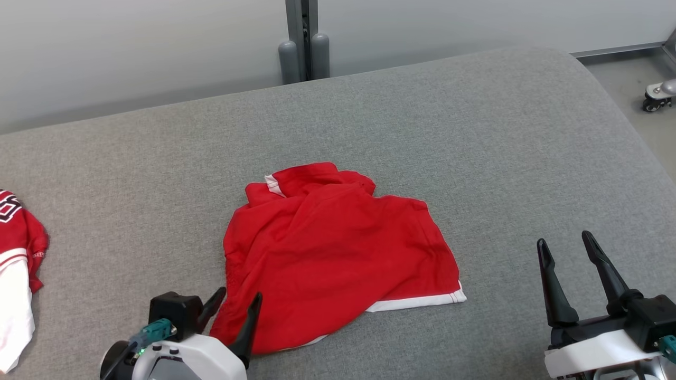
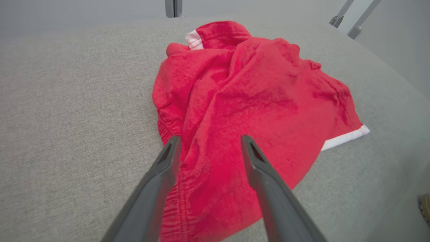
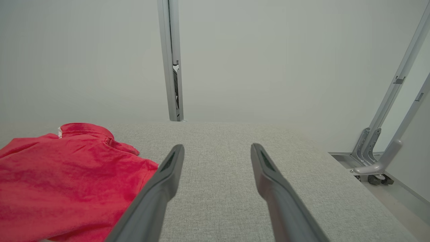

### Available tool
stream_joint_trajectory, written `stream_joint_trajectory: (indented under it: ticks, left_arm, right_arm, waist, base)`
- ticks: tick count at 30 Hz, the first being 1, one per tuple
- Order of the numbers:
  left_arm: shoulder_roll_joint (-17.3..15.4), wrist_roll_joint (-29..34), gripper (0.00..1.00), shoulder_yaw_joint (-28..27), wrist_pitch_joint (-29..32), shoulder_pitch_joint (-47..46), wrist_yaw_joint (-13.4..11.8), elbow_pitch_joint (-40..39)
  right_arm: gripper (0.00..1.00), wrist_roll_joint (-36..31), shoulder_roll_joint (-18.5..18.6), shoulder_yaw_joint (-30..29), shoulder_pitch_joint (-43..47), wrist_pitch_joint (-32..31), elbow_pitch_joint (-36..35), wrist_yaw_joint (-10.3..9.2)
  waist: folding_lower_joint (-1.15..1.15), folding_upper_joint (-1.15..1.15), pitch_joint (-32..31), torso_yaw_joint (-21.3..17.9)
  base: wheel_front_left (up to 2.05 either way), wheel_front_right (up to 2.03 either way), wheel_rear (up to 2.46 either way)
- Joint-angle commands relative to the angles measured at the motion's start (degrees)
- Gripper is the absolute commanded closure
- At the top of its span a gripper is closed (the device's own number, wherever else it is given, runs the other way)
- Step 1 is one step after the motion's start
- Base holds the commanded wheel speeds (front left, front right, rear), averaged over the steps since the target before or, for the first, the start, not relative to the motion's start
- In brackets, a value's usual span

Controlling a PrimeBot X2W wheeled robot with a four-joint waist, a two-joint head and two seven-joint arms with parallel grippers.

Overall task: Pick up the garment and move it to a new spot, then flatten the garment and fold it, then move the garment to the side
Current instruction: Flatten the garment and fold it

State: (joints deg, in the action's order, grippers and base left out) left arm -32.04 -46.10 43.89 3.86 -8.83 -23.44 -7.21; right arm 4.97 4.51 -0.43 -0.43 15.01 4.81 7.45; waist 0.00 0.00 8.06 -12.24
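Red garment [image 1: 327, 248], white-trimmed, lay rumpled midway on grey padded surface [image 1: 475, 132]; not flattened, not folded, not set aside, so task judged early. Left gripper [image 1: 240, 295] hung wide at its near hem, gripping nothing. Right gripper [image 1: 565, 243] wide, well apart. Garment type unclear under the folds; second red-white cloth [image 1: 24, 232] cut off at left edge.

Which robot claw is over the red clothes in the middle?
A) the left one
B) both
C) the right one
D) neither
A: the left gripper has its open fingers over the near edge of the red garment, while the right gripper is over the grey surface beside it.
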Motion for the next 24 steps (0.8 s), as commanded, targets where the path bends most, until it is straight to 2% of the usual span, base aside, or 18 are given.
stream_joint_trajectory:
  ticks: [1,5,7,8,14,24]
  left_arm:
    - [0.02,0.04,0.62,0.25,0.07,-0.10,-0.06,0.89]
    - [0.86,0.28,0.69,0.64,-0.17,-0.87,0.30,2.52]
    - [1.42,0.25,0.84,0.87,-0.42,-1.40,0.78,3.95]
    - [1.36,0.69,1.00,1.11,-0.37,-1.79,0.99,4.84]
    - [2.34,1.30,1.00,2.00,-0.09,-3.77,2.11,8.64]
    - [4.43,2.42,1.00,-0.21,-2.46,-10.19,2.55,13.13]
  right_arm:
    - [0.00,-0.07,0.55,0.08,-0.28,0.26,-0.09,0.07]
    - [0.00,0.03,0.58,0.32,-0.51,0.26,0.09,0.07]
    - [0.00,0.09,0.55,0.48,-0.65,0.26,0.11,0.07]
    - [0.00,0.14,0.52,0.53,-0.70,0.26,0.14,0.07]
    - [0.00,0.33,0.34,0.58,-0.96,0.26,0.32,0.07]
    - [0.00,0.46,-0.08,0.29,-1.68,0.26,0.14,0.07]
  waist:
    - [0.00,0.00,0.17,0.05]
    - [0.00,0.00,0.42,-0.19]
    - [0.00,0.00,0.60,-0.52]
    - [0.00,0.00,0.68,-0.73]
    - [0.00,0.00,1.14,-2.09]
    - [0.00,0.00,2.72,-3.52]
  base:
    - [0.00,0.00,0.00]
    - [0.00,0.00,0.00]
    - [0.00,0.00,0.00]
    - [0.00,0.00,0.00]
    - [0.00,0.00,0.00]
    - [0.00,0.00,0.00]
